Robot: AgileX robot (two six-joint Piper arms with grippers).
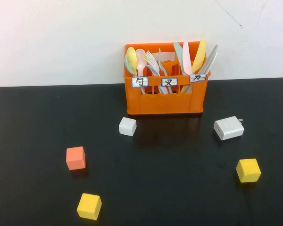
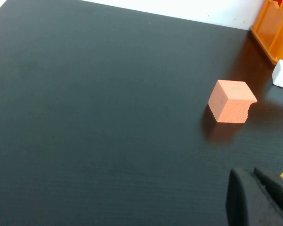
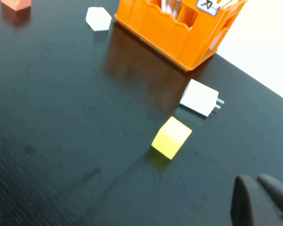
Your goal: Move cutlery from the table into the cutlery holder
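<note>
Pale grey plastic knife and mint-green plastic spoon already upright in orange three-compartment crate; none on glossy black counter. Light, stiff, slippery; grip mid-handle. My left claw, right claw low near counter; open/closed: cannot tell.

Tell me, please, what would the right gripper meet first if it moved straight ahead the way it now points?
Probably the yellow cube, which lies nearest ahead of the right gripper in its wrist view. Beyond it are the white charger and the orange cutlery holder. Depth is unclear.

Raised front view; two low wrist views
</note>
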